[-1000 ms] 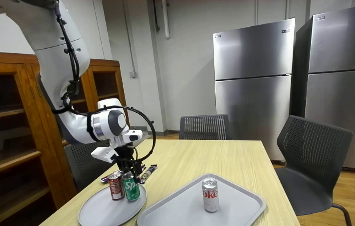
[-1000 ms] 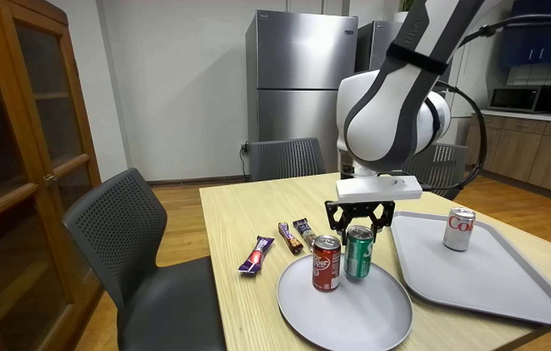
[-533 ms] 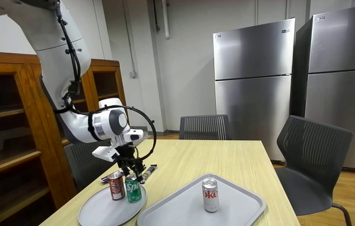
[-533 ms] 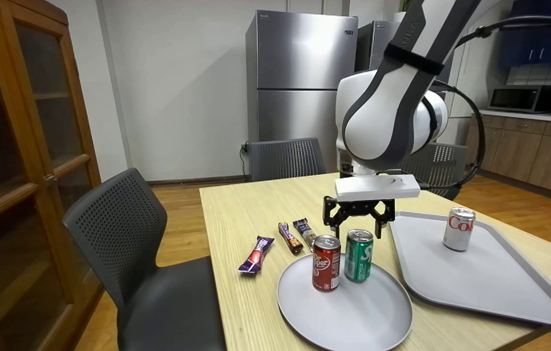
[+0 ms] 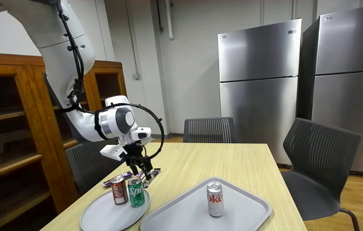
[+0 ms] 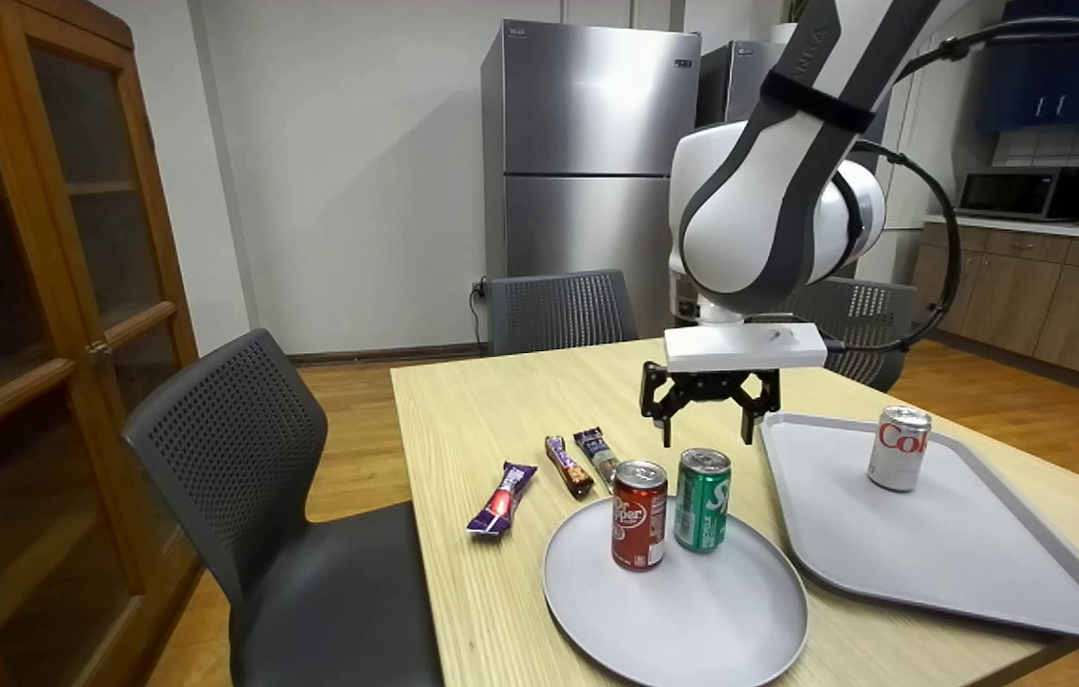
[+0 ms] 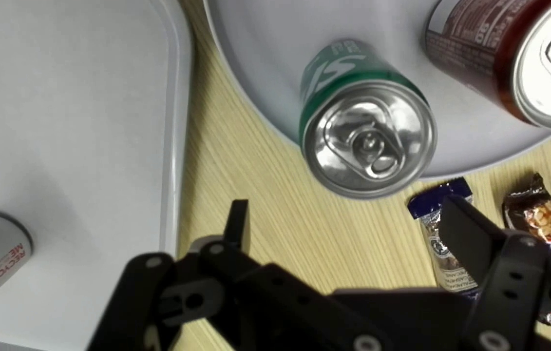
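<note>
The fingers (image 7: 237,222), spread wide, hold nothing; the green can (image 7: 365,129) stands just below and ahead of them, so lifting straight up should avoid nudging it.

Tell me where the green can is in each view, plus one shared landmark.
In an exterior view: green can, low, left of centre.
In an exterior view: green can, below the middle, right of centre.
In the wrist view: green can, upper part, right of centre.
Shared landmark: the round grey plate under it.
</note>
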Motion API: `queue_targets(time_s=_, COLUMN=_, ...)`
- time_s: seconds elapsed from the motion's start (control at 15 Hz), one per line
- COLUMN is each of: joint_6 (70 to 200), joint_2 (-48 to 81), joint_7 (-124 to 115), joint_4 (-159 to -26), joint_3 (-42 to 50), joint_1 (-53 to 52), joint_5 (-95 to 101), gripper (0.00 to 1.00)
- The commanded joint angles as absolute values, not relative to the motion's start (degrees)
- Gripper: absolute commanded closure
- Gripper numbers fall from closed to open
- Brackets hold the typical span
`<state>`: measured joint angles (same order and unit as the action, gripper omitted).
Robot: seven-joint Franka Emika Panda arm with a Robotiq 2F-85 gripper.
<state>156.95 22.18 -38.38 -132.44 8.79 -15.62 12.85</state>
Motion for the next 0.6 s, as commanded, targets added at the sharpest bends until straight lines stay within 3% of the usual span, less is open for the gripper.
queue_targets(time_s=0.0, joint_6=156.45, joint_2=19.32, joint_7=-38.69, joint_4=-133.01, joint_3=10.18, joint_1=-15.48, joint_5=13.36, gripper=0.00)
queue_targets(time_s=0.53, joint_6=157.98, joint_2=15.43, joint_7=-37.65, joint_4=-134.84, joint_3=12.73, joint_1=-11.93, joint_5=13.22, gripper=0.00)
